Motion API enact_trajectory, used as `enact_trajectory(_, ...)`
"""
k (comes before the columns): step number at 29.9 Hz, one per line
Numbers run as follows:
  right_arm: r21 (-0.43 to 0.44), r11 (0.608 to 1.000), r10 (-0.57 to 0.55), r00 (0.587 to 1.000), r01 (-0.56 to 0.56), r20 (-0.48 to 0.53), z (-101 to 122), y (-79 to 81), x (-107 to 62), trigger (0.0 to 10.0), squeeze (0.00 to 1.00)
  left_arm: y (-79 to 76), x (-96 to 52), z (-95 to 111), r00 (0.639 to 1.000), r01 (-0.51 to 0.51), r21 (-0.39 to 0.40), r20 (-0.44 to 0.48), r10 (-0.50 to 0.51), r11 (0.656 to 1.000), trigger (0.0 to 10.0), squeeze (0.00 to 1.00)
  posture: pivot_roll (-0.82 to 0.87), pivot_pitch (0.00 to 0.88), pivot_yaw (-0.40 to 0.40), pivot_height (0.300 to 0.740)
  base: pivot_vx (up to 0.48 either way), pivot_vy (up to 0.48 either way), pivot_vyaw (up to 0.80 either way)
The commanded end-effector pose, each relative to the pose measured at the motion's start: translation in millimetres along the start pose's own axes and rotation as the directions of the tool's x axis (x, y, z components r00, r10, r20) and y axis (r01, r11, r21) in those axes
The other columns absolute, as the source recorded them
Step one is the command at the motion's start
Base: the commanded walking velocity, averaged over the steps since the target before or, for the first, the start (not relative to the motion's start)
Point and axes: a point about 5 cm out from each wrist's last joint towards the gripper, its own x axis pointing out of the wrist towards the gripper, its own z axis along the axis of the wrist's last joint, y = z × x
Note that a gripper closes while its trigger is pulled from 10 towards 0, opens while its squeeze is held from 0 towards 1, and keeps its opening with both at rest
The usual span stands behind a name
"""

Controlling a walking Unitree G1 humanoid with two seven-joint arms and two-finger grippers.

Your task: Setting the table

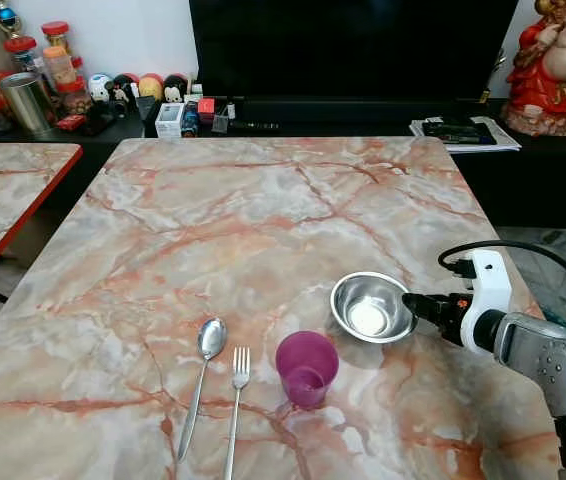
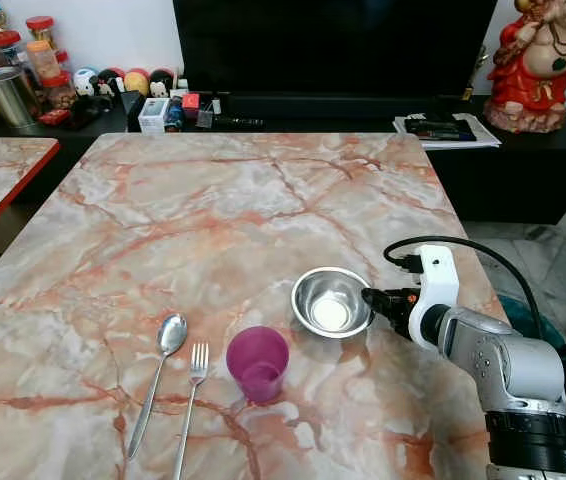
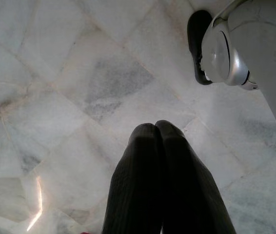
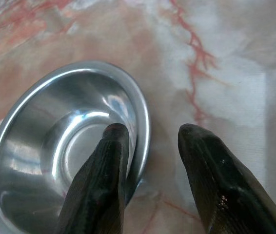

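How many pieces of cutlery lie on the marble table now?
2: a spoon near the front edge, and a fork just to its right, left of the purple cup.

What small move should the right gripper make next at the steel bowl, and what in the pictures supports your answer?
Probably close the fingers. The right gripper is open and straddles the rim of the steel bowl, one finger inside, the other outside on the marble table, so closing would likely pinch the rim.

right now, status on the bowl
Right gripper jaws open astride steel bowl rim. Left gripper shut, idle. Purple cup close beside the bowl.
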Motion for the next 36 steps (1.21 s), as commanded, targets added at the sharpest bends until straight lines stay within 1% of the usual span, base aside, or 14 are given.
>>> enact_trajectory(1, -0.008, 1.000, 0.000, 1.000, 0.000, -0.002, -0.6, 2.2, 1.6, 10.0, 0.03, 0.7, -0.1, -2.2, 1.000, 0.002, 0.011, -0.015, -0.002, 1.000, 10.0, 0.00, -0.17, 0.051, 0.012, 0.740, 0.000, 0.000, 0.00)
enact_trajectory(2, 0.001, 1.000, 0.005, 1.000, -0.005, 0.000, -0.1, 3.1, 2.8, 10.0, 0.00, 0.7, -0.1, -2.2, 1.000, 0.002, 0.010, -0.015, -0.002, 1.000, 10.0, 0.00, -0.17, 0.052, 0.010, 0.740, 0.000, 0.000, 0.00)
enact_trajectory(7, 0.036, 0.998, 0.041, 0.999, -0.042, 0.016, 3.7, 10.1, 8.1, 10.0, 0.00, 0.6, -0.1, -2.4, 1.000, 0.000, 0.006, -0.015, 0.000, 1.000, 10.0, 0.00, -0.16, 0.056, 0.008, 0.740, 0.000, 0.000, 0.00)
enact_trajectory(24, 0.033, 0.998, 0.049, 0.999, -0.048, -0.008, -2.5, 16.7, 18.3, 10.0, 0.00, 0.3, -0.1, -2.0, 1.000, -0.002, -0.009, -0.015, 0.002, 1.000, 10.0, 0.00, -0.15, 0.069, -0.003, 0.740, 0.000, 0.000, 0.00)
enact_trajectory(33, 0.043, 0.997, 0.064, 0.998, -0.065, 0.004, -1.4, 22.0, 22.9, 10.0, 0.00, 0.7, -0.1, -1.7, 1.000, -0.005, -0.014, -0.014, 0.005, 1.000, 10.0, 0.00, -0.14, 0.073, -0.001, 0.740, 0.000, 0.000, 0.00)
enact_trajectory(34, 0.045, 0.997, 0.064, 0.998, -0.064, 0.008, -1.0, 22.4, 23.4, 4.7, 0.00, 0.7, -0.1, -1.7, 1.000, -0.005, -0.013, -0.014, 0.005, 1.000, 10.0, 0.00, -0.14, 0.073, -0.001, 0.740, 0.000, 0.000, 0.00)
enact_trajectory(35, 0.049, 0.997, 0.062, 0.998, -0.063, 0.012, -0.9, 22.9, 24.4, 0.0, 0.00, 0.7, -0.1, -1.8, 1.000, -0.005, -0.013, -0.014, 0.005, 1.000, 10.0, 0.00, -0.14, 0.071, 0.003, 0.740, 0.000, 0.000, 0.00)
enact_trajectory(36, 0.049, 0.997, 0.062, 0.998, -0.062, 0.013, -1.0, 23.0, 24.8, 0.0, 0.00, 0.8, -0.1, -1.9, 1.000, -0.006, -0.013, -0.014, 0.005, 1.000, 10.0, 0.00, -0.14, 0.071, 0.003, 0.740, 0.000, 0.000, 0.00)
